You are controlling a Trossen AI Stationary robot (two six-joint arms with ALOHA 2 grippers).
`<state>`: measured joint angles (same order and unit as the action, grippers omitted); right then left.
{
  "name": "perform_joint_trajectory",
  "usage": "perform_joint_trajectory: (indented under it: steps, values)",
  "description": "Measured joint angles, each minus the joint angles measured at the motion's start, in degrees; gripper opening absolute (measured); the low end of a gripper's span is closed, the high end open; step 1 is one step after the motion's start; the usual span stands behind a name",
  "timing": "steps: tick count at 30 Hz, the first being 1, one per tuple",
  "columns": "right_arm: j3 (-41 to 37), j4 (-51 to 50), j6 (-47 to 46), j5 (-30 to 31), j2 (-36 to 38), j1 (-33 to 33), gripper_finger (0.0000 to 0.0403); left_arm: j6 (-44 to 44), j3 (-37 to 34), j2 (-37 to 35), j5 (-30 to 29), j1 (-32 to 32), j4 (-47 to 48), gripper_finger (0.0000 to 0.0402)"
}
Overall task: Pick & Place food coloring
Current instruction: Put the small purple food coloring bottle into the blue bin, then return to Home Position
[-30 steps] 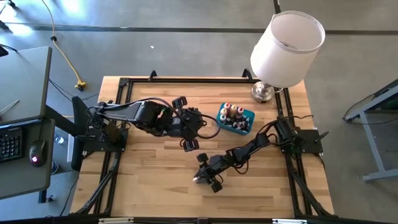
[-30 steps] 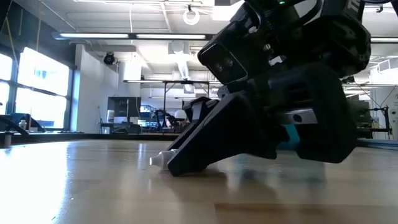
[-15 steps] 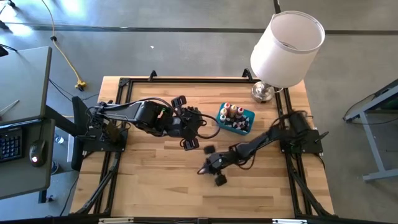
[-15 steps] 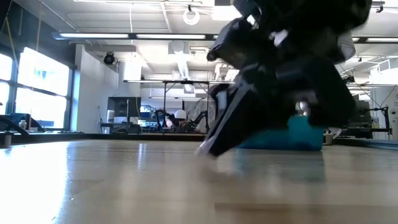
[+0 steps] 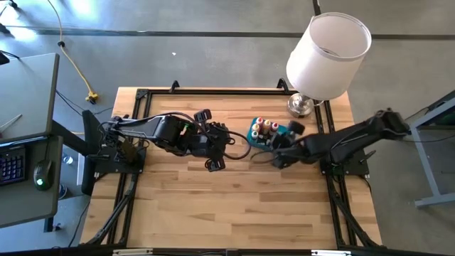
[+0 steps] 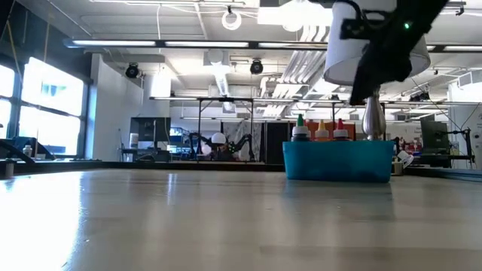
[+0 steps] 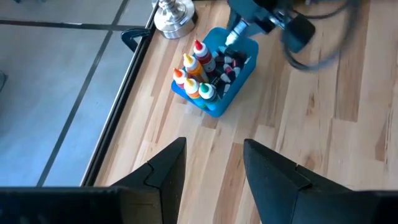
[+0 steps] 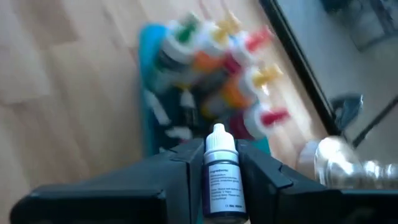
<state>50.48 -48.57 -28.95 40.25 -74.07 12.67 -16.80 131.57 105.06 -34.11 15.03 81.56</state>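
1. A small whitish plastic dropper bottle with a white cap and a printed label (image 8: 222,177) is held tilted, cap downward, between the two dark fingers of the right gripper (image 8: 214,171), which are clenched on its body just below the cap.
2. It looks light and stiff, probably with a smooth, slightly slippery wall; its narrow round body could pivot or slide in a pinch. The straight labelled body looks the best place to take hold, since the tapered cap gives little to bear on.
3. The bottle is carried in the air above the teal rectangular plastic bin (image 5: 284,131), on the side toward the right arm's base.
4. In the bin stand other small dropper bottles with red, yellow, orange and green caps (image 7: 198,73), packed upright at one end, with a few darker ones lying at the other. The gaps look narrow, so a tilted bottle may knock its neighbours.
5. The left gripper (image 5: 215,147) waits over the wooden table (image 5: 170,206), near the bin on its other side; its fingers stand apart, grasping nothing.
6. A lamp with a white shade (image 5: 328,55) stands at the table's far right corner, near the bin.
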Motion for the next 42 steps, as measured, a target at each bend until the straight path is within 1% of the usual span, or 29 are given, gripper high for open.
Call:
perform_joint_trajectory:
  steps: [4,7,10,12,15,20,24,28,30,32,35,37,38,40,42]
  values:
    - [-9.1,7.0,-0.5,-4.9,4.6,-4.0,0.0084,0.0,0.0,0.0,0.0,0.0,0.7,0.0154]
    - [-15.3,14.6,2.3,-9.4,6.6,-6.5,0.0079,-0.2,0.0,0.0,0.0,0.0,3.1,0.0154]
    - [-19.0,20.7,6.8,-13.0,8.0,-8.1,0.0084,-1.7,0.0,0.0,-0.8,0.0,5.6,0.0154]
    - [-19.6,22.1,9.9,-14.2,8.9,-9.1,0.0099,-3.6,0.0,0.0,-3.1,0.0,7.6,0.0154]
    - [-19.0,22.1,12.0,-14.1,9.6,-10.5,0.0126,-5.5,0.0,0.0,-6.8,0.0,8.5,0.0154]
    - [-15.3,20.8,16.5,-14.1,11.0,-11.7,0.0156,-5.7,0.1,-1.4,-6.2,0.1,8.5,0.0154]
    - [-8.2,15.1,18.9,-13.8,13.9,-11.5,0.0161,-2.9,-0.7,-3.6,-1.8,0.5,8.4,0.0154]
    - [0.3,7.4,19.2,-13.2,18.6,-10.3,0.0156,-2.1,-5.7,-10.6,-2.0,0.9,8.4,0.0154]
    - [2.7,5.1,20.1,-12.2,22.2,-9.1,0.0154,-3.9,-10.6,-15.3,-3.2,0.9,8.3,0.0154]
    - [2.3,4.9,21.1,-10.6,26.6,-7.4,0.0151,-6.7,-17.8,-21.2,-3.6,1.4,8.3,0.0154]
    - [-4.2,9.7,21.0,-9.2,34.7,-4.7,0.0148,-13.2,-32.3,-31.7,-6.2,3.6,8.3,0.0154]
    - [-11.3,17.0,21.0,-8.8,40.2,-3.2,0.0146,-18.2,-44.0,-39.2,-8.6,6.4,6.3,0.0154]
    - [-15.0,21.7,21.9,-9.0,42.9,-2.6,0.0145,-20.0,-50.3,-42.9,-9.9,8.0,3.1,0.0154]
    - [-22.5,31.6,24.4,-9.9,47.5,-1.8,0.0145,-20.4,-62.9,-50.7,-12.8,11.7,-6.9,0.0154]
    - [-28.9,41.0,27.6,-13.2,51.1,-1.3,0.0145,-16.3,-75.3,-58.4,-15.3,15.6,-20.2,0.0154]
